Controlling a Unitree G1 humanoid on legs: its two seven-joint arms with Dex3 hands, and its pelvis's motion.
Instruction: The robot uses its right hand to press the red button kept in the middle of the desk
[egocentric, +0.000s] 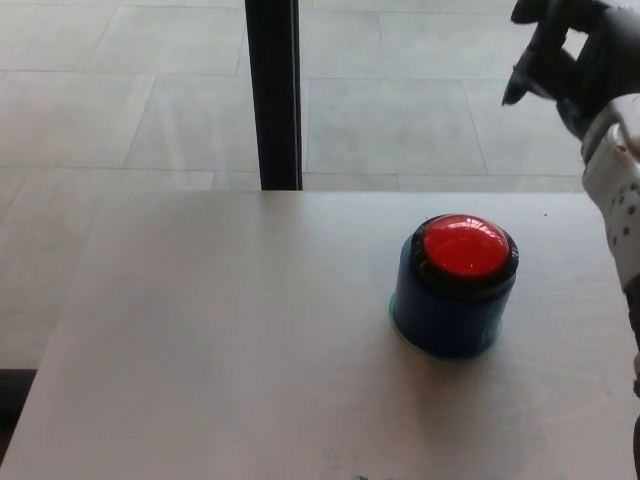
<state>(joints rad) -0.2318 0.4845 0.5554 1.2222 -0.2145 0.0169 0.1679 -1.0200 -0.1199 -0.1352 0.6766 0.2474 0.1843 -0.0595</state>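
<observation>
Red dome button (465, 247) atop upright blue cylinder, desk (220, 340) centre-right

The red button (465, 247) is seen as a glossy, smooth plastic dome, with bright highlights caught on its top. It is ringed by a black collar of duller plastic and carried on a dark blue housing (446, 315) with a smooth, faintly shiny wall. The table (220, 340) is finished in pale, matt wood-look laminate with faint grain. A smooth black post (273, 95) stands at its far edge. The floor (400, 110) is laid in large pale tiles of low sheen. The right robot hand (565, 55) is made of matt black plastic, its forearm shell of white plastic.
</observation>
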